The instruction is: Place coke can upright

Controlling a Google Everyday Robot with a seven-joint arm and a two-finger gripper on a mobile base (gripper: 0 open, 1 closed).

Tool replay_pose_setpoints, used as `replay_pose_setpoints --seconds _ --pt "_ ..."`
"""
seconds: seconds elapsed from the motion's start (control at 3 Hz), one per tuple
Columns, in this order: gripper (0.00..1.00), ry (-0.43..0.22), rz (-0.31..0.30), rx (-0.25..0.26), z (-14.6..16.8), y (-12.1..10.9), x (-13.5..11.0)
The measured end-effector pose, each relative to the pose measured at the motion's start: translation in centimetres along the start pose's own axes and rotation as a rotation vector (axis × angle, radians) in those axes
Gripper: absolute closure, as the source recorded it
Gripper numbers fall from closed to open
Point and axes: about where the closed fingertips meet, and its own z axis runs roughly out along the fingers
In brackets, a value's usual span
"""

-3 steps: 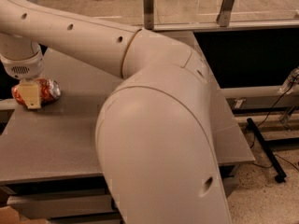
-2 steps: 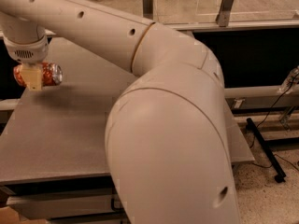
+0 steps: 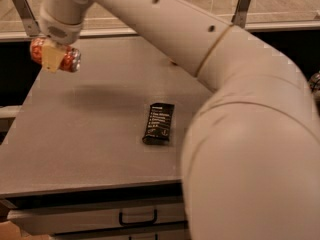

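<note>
The coke can (image 3: pixel 67 60), red-orange with a silver end, hangs on its side in the air above the far left part of the grey table (image 3: pixel 95 134). My gripper (image 3: pixel 53 57) is shut on the coke can from above, a tan finger (image 3: pixel 51 57) across its middle. The can's middle is partly hidden by the finger. Its shadow falls on the table below and to the right.
A black snack packet (image 3: pixel 158 122) lies flat near the middle of the table. My large arm fills the right side of the view and hides the table's right part. A drawer with a handle (image 3: pixel 137 219) sits below the front edge. A rail runs behind the table.
The gripper has lifted the can up off the table and moved it toward the far side. The arm has swung aside, uncovering the black packet.
</note>
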Motion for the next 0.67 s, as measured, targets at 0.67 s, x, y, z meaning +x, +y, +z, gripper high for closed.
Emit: replay_pose_setpoints --seconds 0.67 --pt "1.0 -0.431 0.079 -0.113 2.3 4.3 1.4"
